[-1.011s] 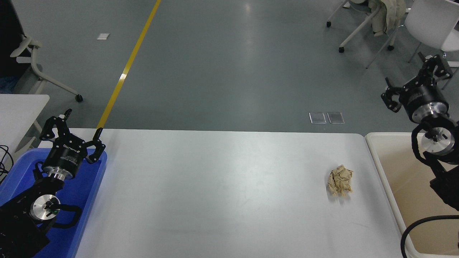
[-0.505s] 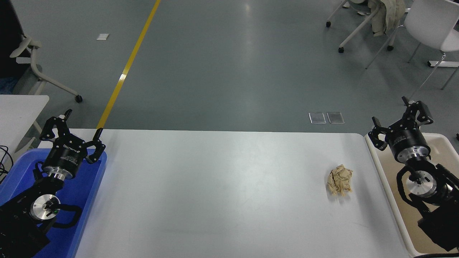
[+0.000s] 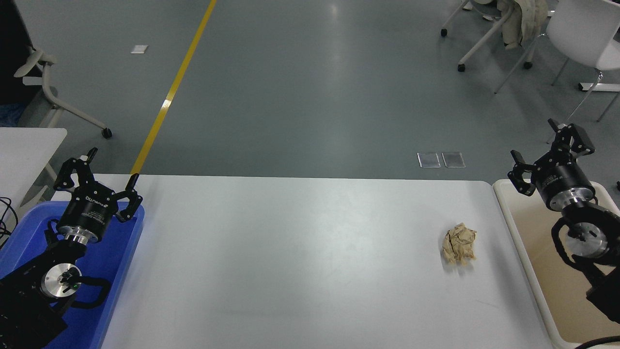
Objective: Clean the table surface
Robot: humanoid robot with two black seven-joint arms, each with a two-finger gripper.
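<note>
- In the head view we count one table surface [image 3: 290, 261], wide and white, filling the lower middle of the picture, with one crumpled wad of tan paper [image 3: 459, 243] lying on its right part, near the right edge.
- We count two grippers. The left gripper [image 3: 97, 178] is parked at the lower left above one blue bin [image 3: 123, 271], its fingers spread wide and holding nothing.
- The right gripper [image 3: 550, 151] hangs above the far end of one cream tray [image 3: 520, 242] just beside the table's right edge, fingers spread wide and empty, well apart from the paper wad.
- Around the table we see a second, smaller white table [image 3: 29, 145] at the left edge, a yellow floor line [image 3: 174, 87] running away from the table's far left corner, and white chairs [image 3: 576, 34] at the top right.
- Nothing lies between the right gripper and the paper wad; the table between them is bare.
- Against half a second ago, the right gripper has shifted a little to the right and farther from us, and the arm sits closer to the picture's right edge. The paper wad and the left gripper have not moved.
</note>
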